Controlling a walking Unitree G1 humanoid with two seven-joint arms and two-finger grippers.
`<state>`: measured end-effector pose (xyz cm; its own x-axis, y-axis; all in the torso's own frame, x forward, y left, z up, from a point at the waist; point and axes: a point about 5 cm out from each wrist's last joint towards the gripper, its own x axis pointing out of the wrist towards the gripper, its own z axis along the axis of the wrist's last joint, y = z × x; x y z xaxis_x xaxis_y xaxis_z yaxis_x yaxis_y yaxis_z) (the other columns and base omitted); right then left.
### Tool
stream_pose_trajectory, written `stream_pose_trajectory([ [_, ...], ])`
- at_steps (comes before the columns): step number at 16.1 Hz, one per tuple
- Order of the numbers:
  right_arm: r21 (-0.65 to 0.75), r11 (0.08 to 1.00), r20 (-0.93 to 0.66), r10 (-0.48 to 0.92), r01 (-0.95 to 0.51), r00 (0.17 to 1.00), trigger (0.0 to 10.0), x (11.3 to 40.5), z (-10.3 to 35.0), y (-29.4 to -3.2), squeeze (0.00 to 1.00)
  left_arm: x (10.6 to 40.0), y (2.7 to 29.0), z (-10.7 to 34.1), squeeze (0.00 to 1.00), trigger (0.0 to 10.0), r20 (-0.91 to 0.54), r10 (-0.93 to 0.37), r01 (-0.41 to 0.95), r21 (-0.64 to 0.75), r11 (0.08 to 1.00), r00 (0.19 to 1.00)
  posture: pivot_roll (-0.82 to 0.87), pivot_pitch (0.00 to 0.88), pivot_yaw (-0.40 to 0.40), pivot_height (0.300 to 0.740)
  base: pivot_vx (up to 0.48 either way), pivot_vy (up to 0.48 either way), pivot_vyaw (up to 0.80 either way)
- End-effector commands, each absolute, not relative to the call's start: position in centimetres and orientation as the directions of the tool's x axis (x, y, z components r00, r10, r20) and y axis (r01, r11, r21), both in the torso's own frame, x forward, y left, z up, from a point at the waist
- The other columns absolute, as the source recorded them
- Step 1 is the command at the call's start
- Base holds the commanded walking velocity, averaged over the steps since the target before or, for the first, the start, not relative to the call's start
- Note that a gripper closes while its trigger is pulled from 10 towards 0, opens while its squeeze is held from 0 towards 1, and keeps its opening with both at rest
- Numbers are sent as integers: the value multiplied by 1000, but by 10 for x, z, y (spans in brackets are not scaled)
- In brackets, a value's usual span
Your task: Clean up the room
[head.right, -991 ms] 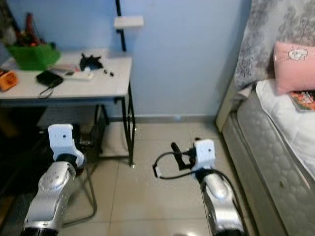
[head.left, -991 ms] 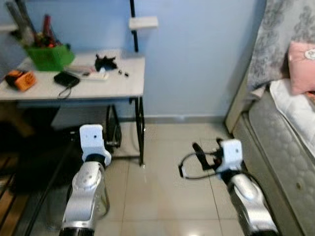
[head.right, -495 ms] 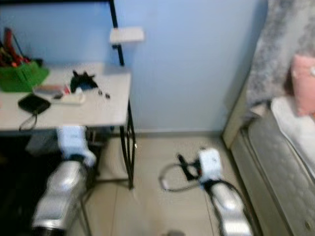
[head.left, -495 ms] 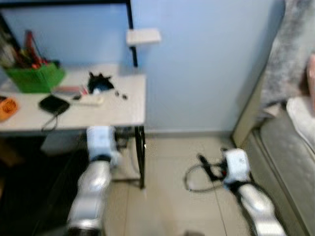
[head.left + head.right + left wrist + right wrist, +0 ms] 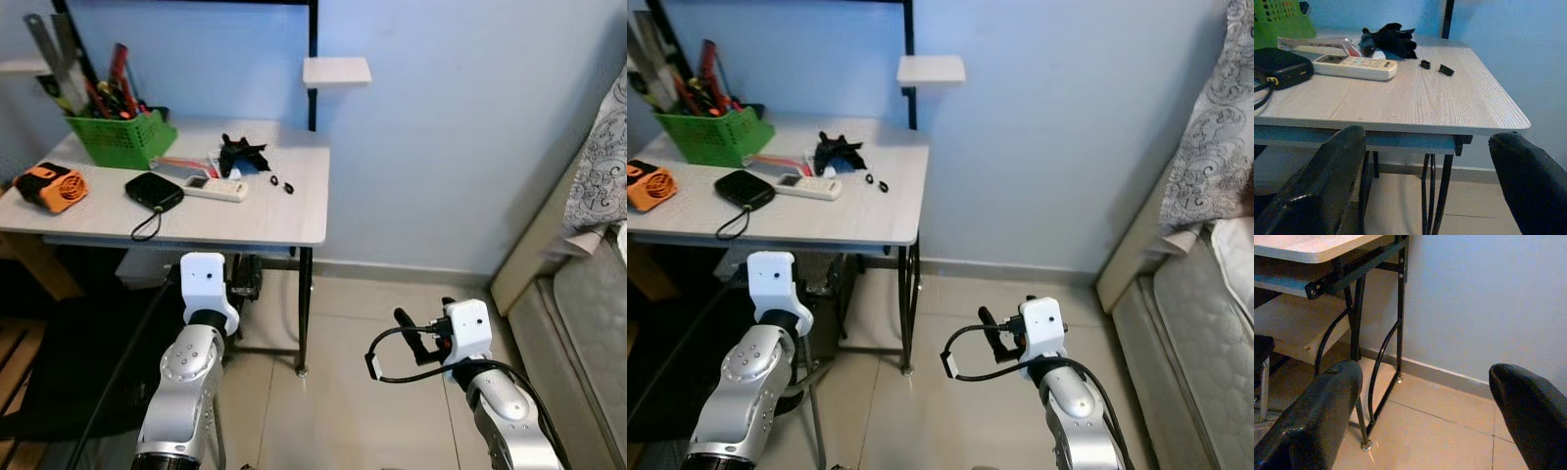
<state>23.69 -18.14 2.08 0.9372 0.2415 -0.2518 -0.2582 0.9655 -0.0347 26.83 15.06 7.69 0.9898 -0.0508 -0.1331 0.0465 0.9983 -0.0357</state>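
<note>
Risk: clipping the table (image 5: 245, 220) edge or its black frame on approach, with the left gripper (image 5: 1425, 186) low and just short of that edge. Could also nudge the remote (image 5: 214, 187) or black pouch (image 5: 154, 191) off. Left gripper wide open, empty, touching nothing. Right gripper (image 5: 1440, 416) likewise spread, empty, above floor tiles. Clutter on table top: green basket (image 5: 121, 136), black glove-like item (image 5: 241, 154), probably fabric.

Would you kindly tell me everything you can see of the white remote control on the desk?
The white remote control is a long, flat plastic bar with a small display near one end and rows of buttons. It lies flat on the pale wood-grain desk, between the black pouch and the black glove. Neither gripper touches it.
</note>
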Motion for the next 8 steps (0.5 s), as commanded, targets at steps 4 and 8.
stream_pose_trajectory([
  [4, -46, 965, -253, 237, -257, 938, 10000, 239, 23, -182, 0, 268, 150, 77, 0, 10000, -141, -59, 53, -41, 998, 988, -122, 0, 40, 740, 0, 0, 0],
  [8, -46, 965, -251, 240, -259, 938, 10000, 244, 23, -183, 0, 273, 150, 74, 0, 10000, -162, -65, 59, -42, 997, 985, -80, 0, 24, 740, 0, 0, 0],
])
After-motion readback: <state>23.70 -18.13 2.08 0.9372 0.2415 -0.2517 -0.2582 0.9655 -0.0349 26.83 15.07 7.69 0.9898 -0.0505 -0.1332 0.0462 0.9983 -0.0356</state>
